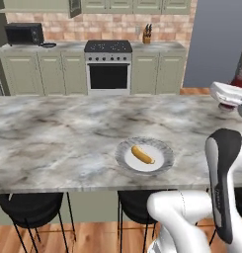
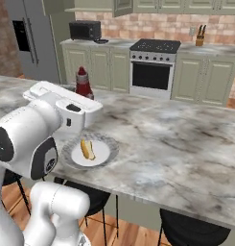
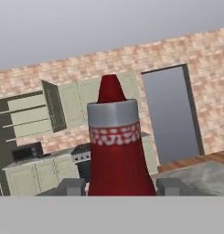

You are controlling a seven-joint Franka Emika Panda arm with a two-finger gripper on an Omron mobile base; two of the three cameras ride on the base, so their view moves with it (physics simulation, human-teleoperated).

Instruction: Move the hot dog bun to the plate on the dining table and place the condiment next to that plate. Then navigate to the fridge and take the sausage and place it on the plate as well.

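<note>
Condiment in the jaws, bun already plated

The gripper (image 3: 118,186) jaws close around the upright condiment (image 3: 117,146) beyond the plate (image 1: 164,164) holding the hot dog bun (image 1: 142,154); best lowered gently onto the tabletop (image 1: 58,133) beside the rim.

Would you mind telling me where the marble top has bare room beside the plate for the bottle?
The dining table is bare marble left of the plate, and from the plate back to its far edge. The plate itself holds the hot dog bun. To the plate's right, the gripper holds the condiment, and the arm crowds that side.
</note>
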